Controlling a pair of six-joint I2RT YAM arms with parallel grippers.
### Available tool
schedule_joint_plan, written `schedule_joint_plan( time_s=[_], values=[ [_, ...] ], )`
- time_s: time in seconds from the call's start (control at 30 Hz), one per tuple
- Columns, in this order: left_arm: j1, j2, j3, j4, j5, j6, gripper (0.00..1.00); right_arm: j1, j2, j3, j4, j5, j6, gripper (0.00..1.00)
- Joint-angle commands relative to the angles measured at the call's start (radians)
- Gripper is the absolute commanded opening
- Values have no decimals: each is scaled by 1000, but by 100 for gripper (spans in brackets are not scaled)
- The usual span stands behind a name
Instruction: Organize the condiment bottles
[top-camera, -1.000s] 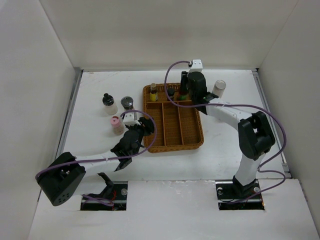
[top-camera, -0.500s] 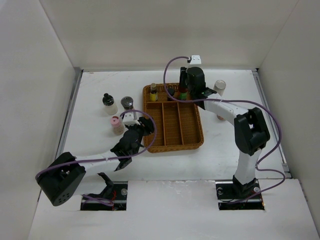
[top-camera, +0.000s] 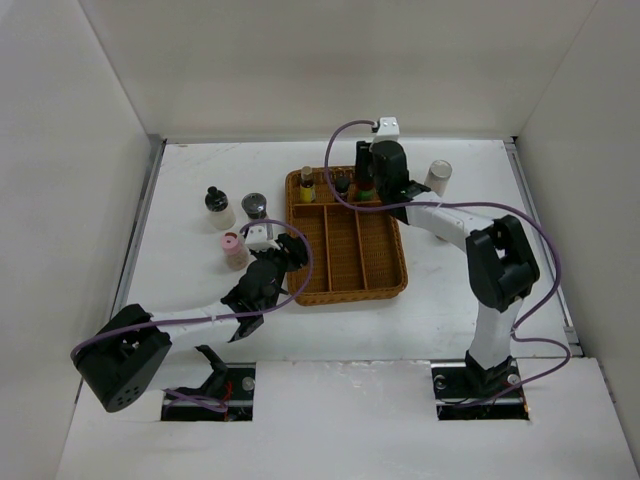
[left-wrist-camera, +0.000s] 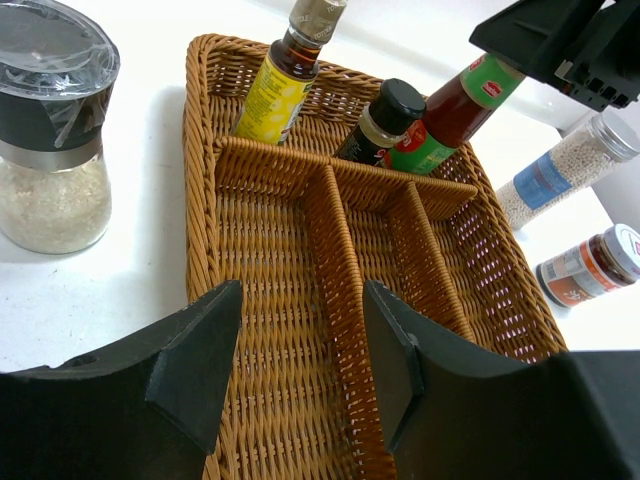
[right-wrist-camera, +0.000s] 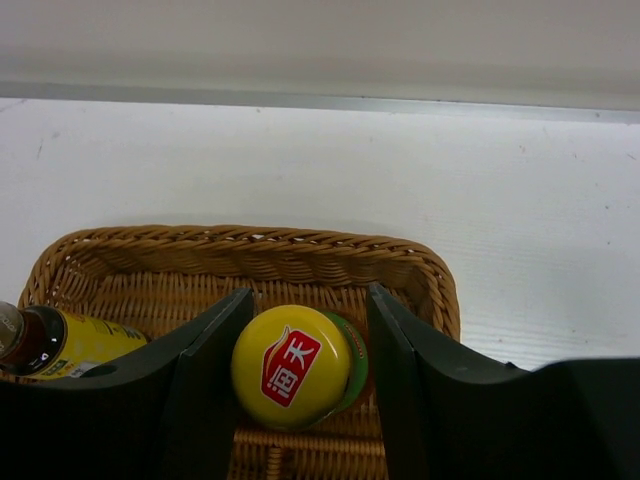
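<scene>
The green yellow-capped bottle (right-wrist-camera: 292, 366) stands in the back compartment of the wicker tray (top-camera: 345, 262). My right gripper (right-wrist-camera: 308, 297) is open, with its jaws on either side of the cap and a small gap on the right. It also shows in the top view (top-camera: 369, 180). A yellow-label bottle (left-wrist-camera: 272, 88) and a small dark bottle (left-wrist-camera: 383, 122) stand in the same row. The tall white cylinder (top-camera: 437, 177) stands right of the tray. My left gripper (left-wrist-camera: 300, 330) is open and empty over the tray's near left part. The black-capped white bottle (top-camera: 217, 207), silver-lidded glass jar (left-wrist-camera: 52, 140) and pink-lidded jar (top-camera: 233, 250) stand left of the tray.
The tray's three long front compartments (left-wrist-camera: 300, 390) hold nothing. A small red-brown jar (left-wrist-camera: 590, 268) is on the table right of the tray. White walls close in the table on the left, back and right.
My right gripper has shifted a little left and back over the tray's back row, uncovering more of the white cylinder. The left arm has not moved.
</scene>
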Motion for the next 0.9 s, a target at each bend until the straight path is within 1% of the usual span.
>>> schedule_joint_plan(
  time_s=[0.0,0.1,0.27,0.47,0.6,0.63,0.67,0.7,0.73,0.77,0.8,0.87],
  values=[
    [4,0,28,64,10,-11,49,9,-55,-1,50,16,-5,57],
    [4,2,28,64,10,-11,49,11,-64,5,50,16,-7,65],
    [4,0,28,64,10,-11,49,17,-94,7,50,16,-8,72],
    [5,2,28,64,10,-11,49,20,-143,2,43,7,-8,78],
    [5,0,28,64,10,-11,49,15,-232,-45,50,-3,-1,79],
    [5,0,28,64,10,-11,49,9,-260,-68,55,-6,7,75],
    [5,0,28,64,10,-11,49,-13,-287,-97,67,-4,15,68],
    [4,0,28,64,10,-11,49,-38,-303,-123,79,-1,24,61],
    [1,0,29,64,10,-11,49,-72,-323,-154,82,0,47,51],
    [-1,2,29,64,12,-11,49,-107,-334,-177,76,3,70,44],
    [-4,3,31,64,12,-11,49,-142,-340,-197,66,8,91,42],
    [-7,8,34,64,14,-11,49,-207,-325,-203,14,22,110,47]
  ],
)
